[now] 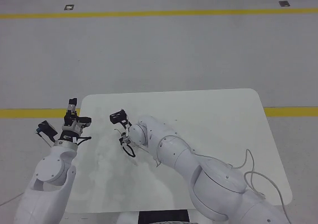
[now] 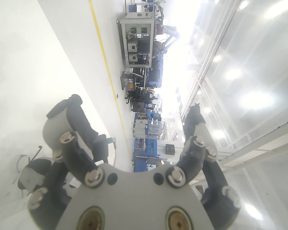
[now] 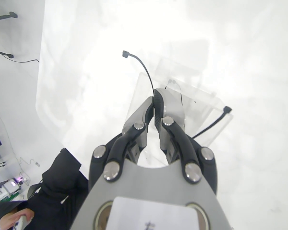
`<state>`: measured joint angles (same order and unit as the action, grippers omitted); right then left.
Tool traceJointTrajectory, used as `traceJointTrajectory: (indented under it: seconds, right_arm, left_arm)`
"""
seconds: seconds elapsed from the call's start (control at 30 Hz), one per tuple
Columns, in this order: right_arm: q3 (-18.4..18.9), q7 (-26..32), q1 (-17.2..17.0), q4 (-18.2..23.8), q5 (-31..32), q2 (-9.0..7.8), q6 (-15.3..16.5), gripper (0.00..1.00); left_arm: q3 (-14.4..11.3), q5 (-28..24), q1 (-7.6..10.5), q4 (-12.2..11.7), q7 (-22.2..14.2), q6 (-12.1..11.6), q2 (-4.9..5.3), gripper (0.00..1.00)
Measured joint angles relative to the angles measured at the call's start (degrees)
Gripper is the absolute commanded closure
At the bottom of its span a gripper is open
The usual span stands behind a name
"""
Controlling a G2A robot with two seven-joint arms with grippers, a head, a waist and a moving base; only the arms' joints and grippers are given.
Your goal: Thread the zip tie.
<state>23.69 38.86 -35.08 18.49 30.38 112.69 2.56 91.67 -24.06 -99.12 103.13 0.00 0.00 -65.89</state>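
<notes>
The right tool (image 3: 154,106) is clenched on a thin black plastic zip tie (image 3: 144,69), pinching the strap between its pads. From the fingertips the strap arcs away to its small square head, which hangs free above the white rounded worktop (image 1: 215,123). Just beyond the tool a clear acrylic box (image 3: 201,89) stands on the worktop, and a second black zip tie (image 3: 214,123) leans at the box's corner with its head by the rim. The left tool (image 2: 134,118) is released, with its fingers spread wide and nothing between them. It sits at the worktop's left edge, near the right tool but apart from it.
</notes>
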Motion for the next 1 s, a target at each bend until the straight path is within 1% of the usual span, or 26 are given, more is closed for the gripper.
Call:
traceJointTrajectory:
  seconds: [0.13, 0.27, 0.47, 0.67, 0.73, 0.8, 0.87, 1.0]
  right_arm:
    - [1.1, -1.1, 0.2, -0.7, -0.7, -0.37, 2.3, 1.0]
    - [2.5, -2.0, 0.4, -1.3, -1.5, -1.13, 5.0, 1.0]
    - [4.4, -2.6, 0.4, -1.4, -2.4, -2.65, 9.1, 1.0]
    - [6.5, -2.9, -0.1, -0.3, -3.7, -4.42, 14.2, 1.0]
    - [7.3, -2.9, -0.3, 0.3, -4.2, -5.09, 16.0, 1.0]
    - [8.1, -2.9, -0.7, 1.4, -4.7, -5.8, 17.0, 1.0]
    - [8.8, -2.8, -1.2, 3.0, -5.3, -6.5, 17.0, 1.0]
    - [10.8, -2.2, -3.4, 8.5, -7.1, -8.97, 16.9, 1.0]
  left_arm:
    - [0.0, 0.0, 0.0, 0.0, 0.0, 0.0, 0.0, 0.0]
    - [0.0, 0.0, 0.0, 0.0, 0.0, 0.0, 0.0, 0.0]
    - [0.0, 0.0, 0.0, 0.0, 0.0, 0.0, 0.0, 0.0]
    - [0.0, 0.0, 0.0, 0.0, 0.0, 0.0, 0.0, 0.0]
    - [0.0, 0.0, 0.0, 0.0, 0.0, 0.0, 0.0, 0.0]
    - [0.0, 0.0, 0.0, 0.0, 0.0, 0.0, 0.0, 0.0]
    - [0.0, 0.0, 0.0, 0.0, 0.0, 0.0, 0.0, 0.0]
    - [0.0, 0.0, 0.0, 0.0, 0.0, 0.0, 0.0, 0.0]
